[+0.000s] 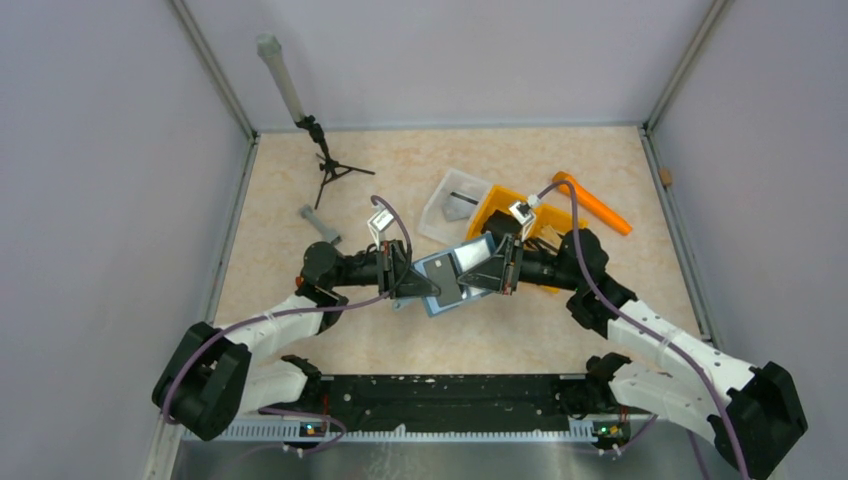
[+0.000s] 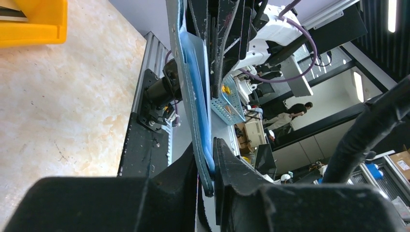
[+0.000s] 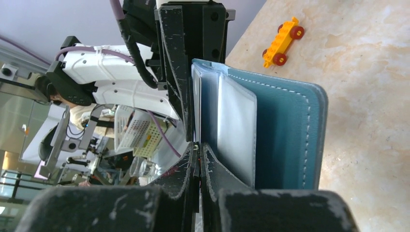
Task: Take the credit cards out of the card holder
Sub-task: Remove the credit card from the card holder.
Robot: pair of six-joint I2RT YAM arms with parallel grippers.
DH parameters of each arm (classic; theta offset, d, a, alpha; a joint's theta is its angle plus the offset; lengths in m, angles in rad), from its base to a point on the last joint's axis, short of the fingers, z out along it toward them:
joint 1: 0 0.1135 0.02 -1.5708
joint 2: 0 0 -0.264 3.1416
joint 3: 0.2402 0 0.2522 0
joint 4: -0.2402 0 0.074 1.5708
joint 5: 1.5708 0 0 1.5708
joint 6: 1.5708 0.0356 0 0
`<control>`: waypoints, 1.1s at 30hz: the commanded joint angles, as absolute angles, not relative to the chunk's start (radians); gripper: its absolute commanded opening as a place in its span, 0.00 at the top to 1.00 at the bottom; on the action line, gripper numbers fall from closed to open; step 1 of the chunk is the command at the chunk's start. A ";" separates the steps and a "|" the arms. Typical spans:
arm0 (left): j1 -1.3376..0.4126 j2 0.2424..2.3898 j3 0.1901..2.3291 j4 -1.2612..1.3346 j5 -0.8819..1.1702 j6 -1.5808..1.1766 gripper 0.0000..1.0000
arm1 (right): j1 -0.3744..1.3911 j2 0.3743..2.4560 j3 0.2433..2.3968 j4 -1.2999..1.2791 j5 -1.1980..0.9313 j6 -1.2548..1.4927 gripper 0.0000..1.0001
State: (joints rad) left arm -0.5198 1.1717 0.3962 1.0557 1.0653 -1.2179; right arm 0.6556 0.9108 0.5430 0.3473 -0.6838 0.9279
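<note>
Card holder (image 1: 447, 283) is up off the counter (image 1: 480, 340), just on the near side of the orange bin (image 1: 490, 215), toward the arm bases, and spread open btwn both arms. L pincer (image 2: 207, 150) is nipped tight on the holder's edge, w/ the light-blue lining showing btwn its fingers. R pincer (image 3: 198, 147) is closed right down. A thin pale inner leaf runs into the seam btwn its fingers, and I can't tell if that's a card or a sleeve. The teal cover w/ white stitching hangs alongside it. A clear tray (image 1: 452, 200) sits just beside the bin, on the L arm's side.
</note>
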 commanded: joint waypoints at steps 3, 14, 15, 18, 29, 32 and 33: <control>-0.519 1.167 0.382 1.131 1.069 -1.220 0.80 | 0.647 0.853 0.561 0.298 -0.625 0.882 1.00; -0.518 1.157 0.385 1.123 1.069 -1.212 0.98 | 0.641 0.842 0.569 0.241 -0.614 0.853 1.00; -0.518 1.157 0.385 1.119 1.069 -1.211 0.98 | 0.637 0.839 0.571 0.225 -0.612 0.844 1.00; -0.515 1.158 0.382 1.105 1.063 -1.202 0.98 | 0.619 0.827 0.579 0.178 -0.601 0.814 1.00; -0.499 1.197 0.396 1.041 1.068 -1.170 0.99 | 0.483 0.789 0.588 0.055 -0.650 0.728 1.00; -0.488 1.207 0.408 0.943 1.051 -1.125 0.99 | 0.446 0.791 0.608 0.009 -0.652 0.689 1.00; -0.482 1.209 0.417 0.878 1.039 -1.098 0.99 | 0.439 0.793 0.621 -0.025 -0.641 0.667 1.00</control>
State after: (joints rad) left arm -0.4980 1.2022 0.3832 0.9798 1.0569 -1.1801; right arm 0.4789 0.8005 0.5465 0.0574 -0.6495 0.7544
